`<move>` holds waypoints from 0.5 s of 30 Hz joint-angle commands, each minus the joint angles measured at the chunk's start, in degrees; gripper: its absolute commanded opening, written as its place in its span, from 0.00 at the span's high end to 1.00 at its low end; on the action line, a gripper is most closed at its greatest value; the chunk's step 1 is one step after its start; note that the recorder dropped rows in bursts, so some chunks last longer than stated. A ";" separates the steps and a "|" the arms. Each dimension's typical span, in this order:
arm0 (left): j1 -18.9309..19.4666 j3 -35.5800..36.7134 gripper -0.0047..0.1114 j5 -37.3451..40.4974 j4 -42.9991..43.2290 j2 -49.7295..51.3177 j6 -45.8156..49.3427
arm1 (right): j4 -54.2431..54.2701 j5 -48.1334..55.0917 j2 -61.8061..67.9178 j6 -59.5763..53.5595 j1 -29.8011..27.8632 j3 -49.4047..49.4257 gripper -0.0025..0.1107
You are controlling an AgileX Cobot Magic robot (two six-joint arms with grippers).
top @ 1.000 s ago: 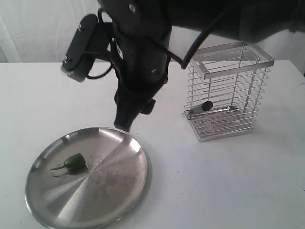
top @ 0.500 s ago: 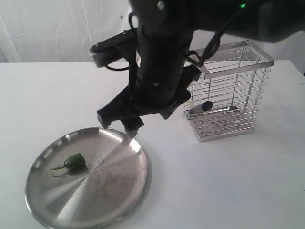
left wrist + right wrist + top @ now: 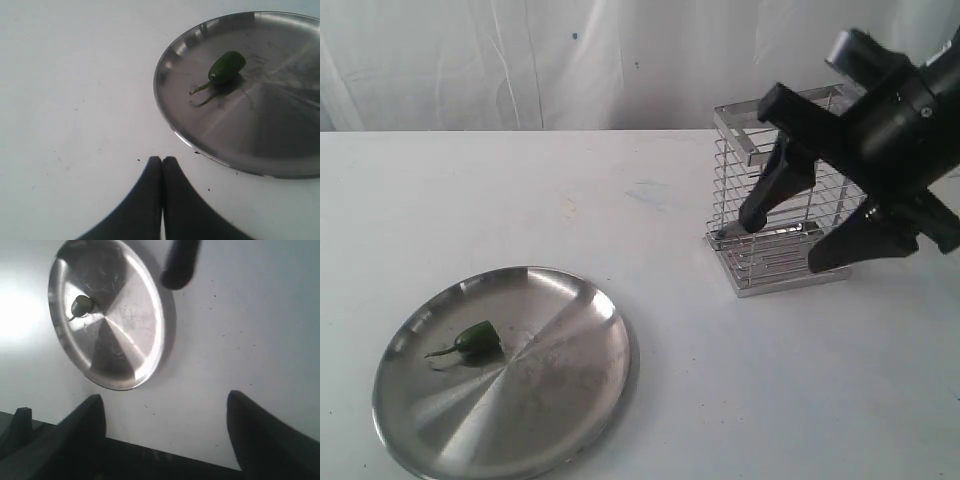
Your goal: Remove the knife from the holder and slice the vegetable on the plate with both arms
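Knife (image 3: 788, 229) lies low in holder (image 3: 735, 160), just behind right gripper (image 3: 782, 245), which is spread wide w/ nothing in it. Risk imo: fingers could snag wires & tip holder. Left gripper (image 3: 162, 161) pressed together, empty; vegetable (image 3: 227, 66) ahead of it.

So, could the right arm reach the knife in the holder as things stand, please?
Probably yes, from the front: the right arm's fingers are open close by the holder. The knife lies low inside, but the wire walls leave its handle end reachable from the front.
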 commanded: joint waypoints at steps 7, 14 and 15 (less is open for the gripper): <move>-0.34 0.17 0.96 0.54 0.00 -0.29 -0.27 | 8.81 -4.12 9.55 -5.32 -2.31 1.86 0.42; -0.34 0.17 0.96 0.54 0.00 -0.29 -0.27 | 16.68 -10.52 10.38 -8.74 -2.40 1.86 0.42; -0.34 0.17 0.96 0.54 0.00 -0.29 -0.27 | 16.09 -10.52 10.48 -8.49 -2.40 1.86 0.42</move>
